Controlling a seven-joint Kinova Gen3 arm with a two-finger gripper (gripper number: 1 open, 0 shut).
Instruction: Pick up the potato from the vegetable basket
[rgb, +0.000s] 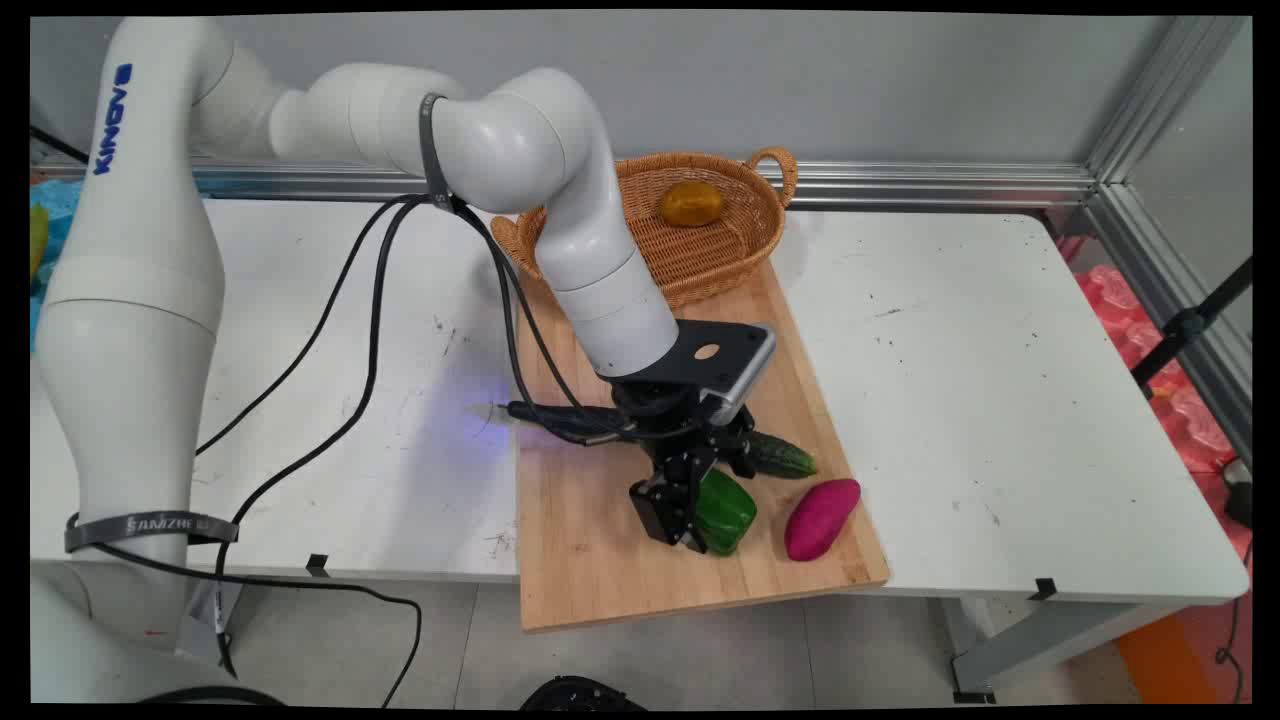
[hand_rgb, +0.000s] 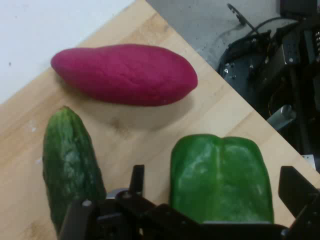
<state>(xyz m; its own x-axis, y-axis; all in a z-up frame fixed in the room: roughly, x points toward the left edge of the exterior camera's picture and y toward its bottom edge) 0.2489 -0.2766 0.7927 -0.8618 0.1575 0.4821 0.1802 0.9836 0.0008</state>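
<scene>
My gripper (rgb: 703, 497) is down on the wooden cutting board (rgb: 590, 540), open, with its two fingers on either side of a green bell pepper (rgb: 732, 512). In the hand view the pepper (hand_rgb: 220, 200) lies between the fingers (hand_rgb: 136, 177), with a small gap on each side. A dark green cucumber (rgb: 782, 457) lies just behind the gripper, and its length (hand_rgb: 70, 165) runs left of the pepper in the hand view. A magenta sweet potato (rgb: 822, 518) rests on the board to the right, and in the hand view this sweet potato (hand_rgb: 125, 75) lies beyond both vegetables.
A wicker basket (rgb: 705, 265) sits at the board's far end with a yellow-orange fruit (rgb: 692, 203) inside. Black cables hang from the arm over the table's left half. The board overhangs the table's front edge, and floor and equipment (hand_rgb: 280, 65) show past it.
</scene>
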